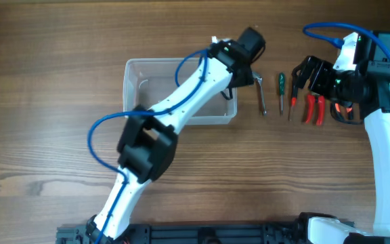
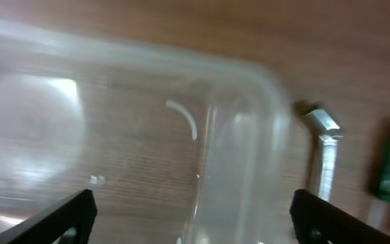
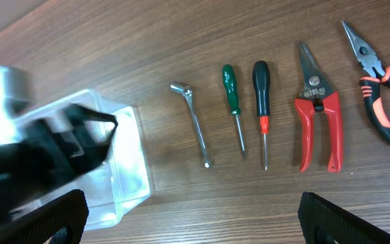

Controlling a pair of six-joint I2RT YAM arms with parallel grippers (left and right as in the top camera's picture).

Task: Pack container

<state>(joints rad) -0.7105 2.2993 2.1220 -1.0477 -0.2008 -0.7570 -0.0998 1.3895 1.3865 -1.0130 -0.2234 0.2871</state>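
left arm (image 1: 181, 102) over clear container (image 1: 129, 88)

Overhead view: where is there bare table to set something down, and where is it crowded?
Bare wood lies left of the container and in the wide patch nearer the robot's base than the wrench. Crowded: right of the container, where wrench, green screwdriver and red cutters lie in a close row.
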